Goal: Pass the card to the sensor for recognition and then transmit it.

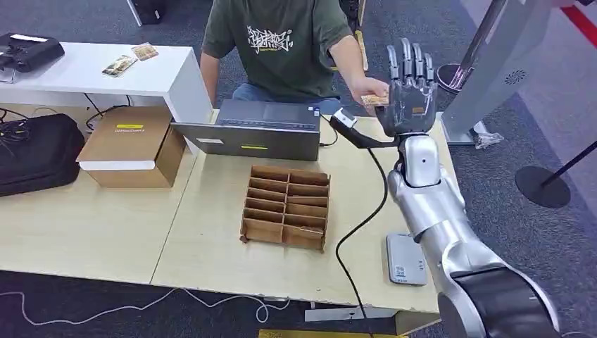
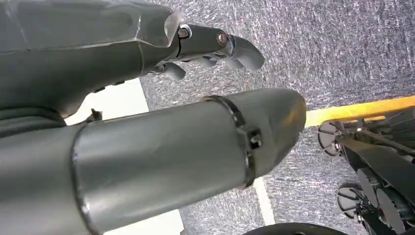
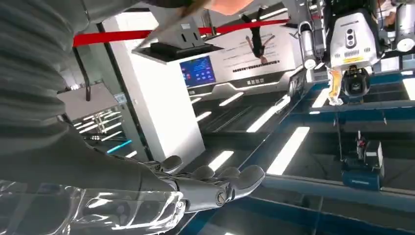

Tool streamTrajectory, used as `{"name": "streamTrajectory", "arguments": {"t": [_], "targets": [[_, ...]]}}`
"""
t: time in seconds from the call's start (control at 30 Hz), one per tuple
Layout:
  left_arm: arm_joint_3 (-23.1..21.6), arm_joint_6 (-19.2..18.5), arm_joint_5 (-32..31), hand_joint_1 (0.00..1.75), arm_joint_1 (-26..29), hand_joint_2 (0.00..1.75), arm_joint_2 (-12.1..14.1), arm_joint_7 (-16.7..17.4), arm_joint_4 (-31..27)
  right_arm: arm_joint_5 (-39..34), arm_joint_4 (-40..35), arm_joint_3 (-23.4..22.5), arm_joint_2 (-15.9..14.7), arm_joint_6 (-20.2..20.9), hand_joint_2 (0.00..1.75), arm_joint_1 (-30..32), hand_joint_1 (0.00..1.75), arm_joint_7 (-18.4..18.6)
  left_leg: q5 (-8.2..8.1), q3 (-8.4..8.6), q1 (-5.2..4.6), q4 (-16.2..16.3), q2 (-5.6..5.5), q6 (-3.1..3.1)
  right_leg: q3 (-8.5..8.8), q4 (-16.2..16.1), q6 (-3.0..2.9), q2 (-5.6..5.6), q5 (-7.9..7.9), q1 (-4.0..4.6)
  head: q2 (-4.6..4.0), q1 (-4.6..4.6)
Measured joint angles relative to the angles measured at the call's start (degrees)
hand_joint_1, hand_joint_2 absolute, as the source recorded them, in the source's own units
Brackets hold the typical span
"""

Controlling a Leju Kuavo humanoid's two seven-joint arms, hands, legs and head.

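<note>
The right hand (image 1: 411,91) is lifted high over the far right side of the table (image 1: 211,253), with its fingers straight up and spread apart. It holds nothing. The card (image 1: 375,100) is just beside this hand, on its left. A person's hand (image 1: 366,89) pinches the card and holds it up close to the robot's palm. I cannot tell if the card touches the robot's hand.

The card is small and flat, tan and gold in colour. Its print is too small to read.

The person (image 1: 281,42) sits behind the table in a green shirt with white scribbly writing on the chest. I cannot read the words. A yellow label sits on the brown box (image 1: 130,144), and its words are too tiny to read too.

A white scanner (image 1: 348,127) on a black cable (image 1: 366,211) stands just below the card. A grey pad (image 1: 405,258) lies on the table near the robot's arm. A brown tray (image 1: 286,206) with many slots sits in the middle. A laptop (image 1: 264,127) is behind it.

The left hand (image 2: 215,46) hangs over grey carpet, fingers a little curled, with nothing in it.
</note>
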Motion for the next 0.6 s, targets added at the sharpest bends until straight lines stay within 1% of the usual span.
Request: {"name": "streamTrajectory", "arguments": {"t": [0.3, 0.6], "targets": [[0.0, 0.0, 0.1, 0.0, 0.0, 0.0, 0.0, 0.0, 0.0, 0.0, 0.5, 0.1, 0.0, 0.0, 1.75, -0.1, 1.75, 0.0, 0.0, 0.0, 0.0, 0.0, 0.0, 0.0, 0.0, 0.0, 0.0, 0.0, 0.0, 0.0, 0.0, 0.0], [0.0, 0.0, 0.7, 0.0, 0.0, 0.0, 0.0, 0.0, 0.0, 0.0, 0.9, 0.2, 0.0, 0.0, 1.75, -0.4, 1.75, -0.9, 0.0, -0.02, 0.0, 0.0, -0.01, 0.0, 0.0, 0.0, 0.0, -0.03, 0.0, 0.0, 0.0, 0.0]]}}
